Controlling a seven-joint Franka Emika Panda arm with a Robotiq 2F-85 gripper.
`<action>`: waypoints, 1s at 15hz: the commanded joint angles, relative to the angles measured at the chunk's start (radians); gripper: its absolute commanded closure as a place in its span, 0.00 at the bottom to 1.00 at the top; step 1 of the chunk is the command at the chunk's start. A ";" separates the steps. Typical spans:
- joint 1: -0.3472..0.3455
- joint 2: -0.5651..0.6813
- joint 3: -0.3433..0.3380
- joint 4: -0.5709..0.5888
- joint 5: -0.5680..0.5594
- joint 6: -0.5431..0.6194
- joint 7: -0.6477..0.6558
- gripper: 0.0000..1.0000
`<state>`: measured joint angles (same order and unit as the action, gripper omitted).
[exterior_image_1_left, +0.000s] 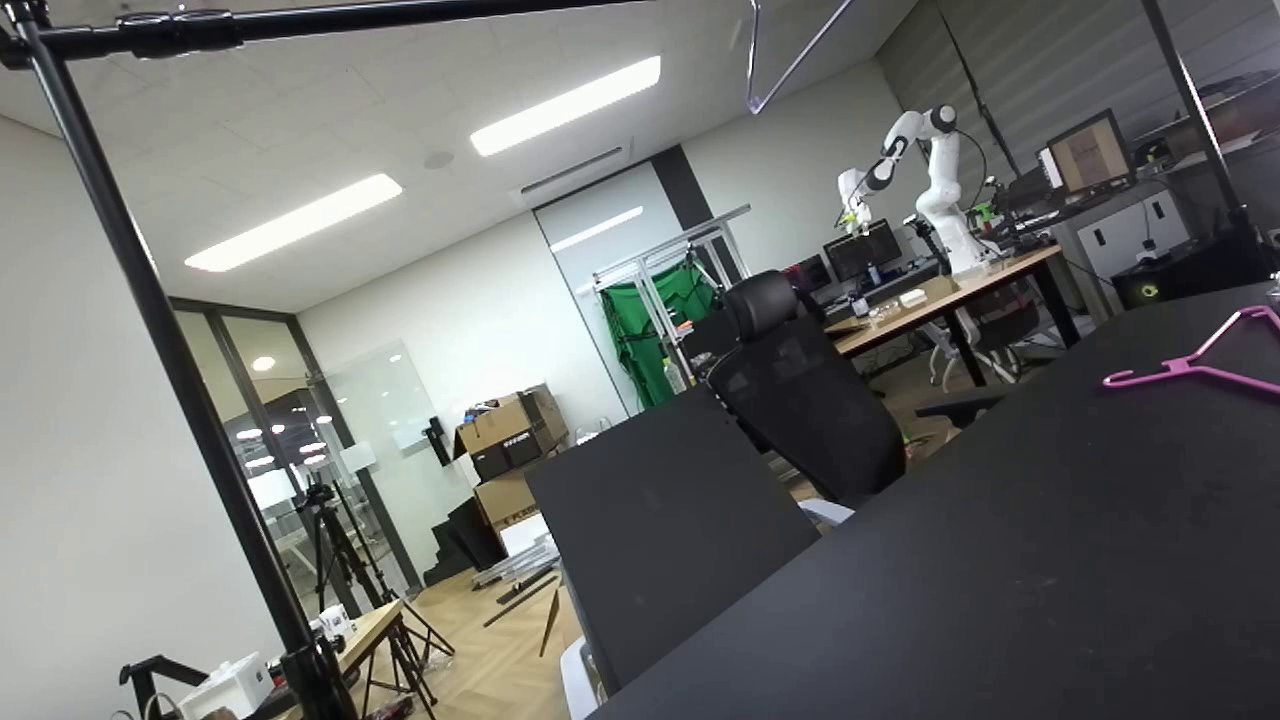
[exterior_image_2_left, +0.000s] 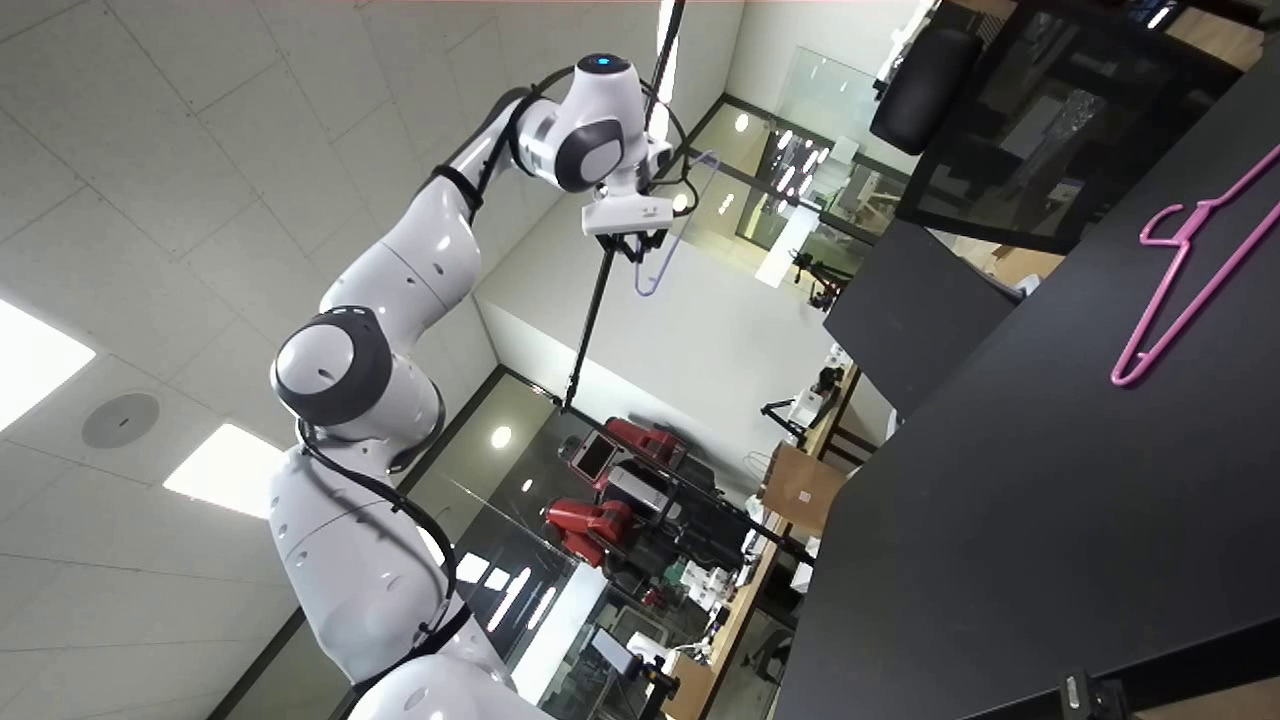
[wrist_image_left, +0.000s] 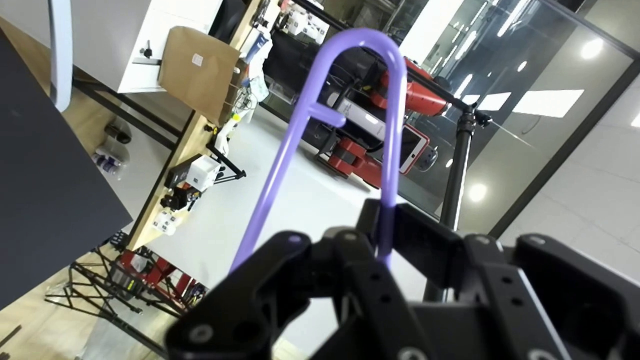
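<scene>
My tool (wrist_image_left: 386, 227) pinches the purple hanger (wrist_image_left: 276, 175) by one slim bar (wrist_image_left: 391, 165), in mid-air, away from the desk (exterior_image_2_left: 1000, 540). A knock against the black pole (wrist_image_left: 457, 175) could twist so narrow a hold loose.

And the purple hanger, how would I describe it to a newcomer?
In an exterior view, follow the large white Panda arm in the foreground to its end. There the gripper holds the purple hanger, whose rounded end looms in the wrist view. Unlike the pink hanger lying on the black tabletop, this one is purple and held in the air.
</scene>
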<state>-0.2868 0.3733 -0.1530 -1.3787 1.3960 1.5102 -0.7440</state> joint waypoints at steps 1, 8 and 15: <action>0.000 0.009 0.003 0.029 0.008 0.030 0.020 0.96; 0.005 -0.002 -0.002 0.021 -0.025 0.049 0.100 0.96; 0.006 -0.009 -0.006 0.024 -0.090 0.037 0.239 0.96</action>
<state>-0.2852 0.3712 -0.1527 -1.3786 1.3502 1.5551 -0.5987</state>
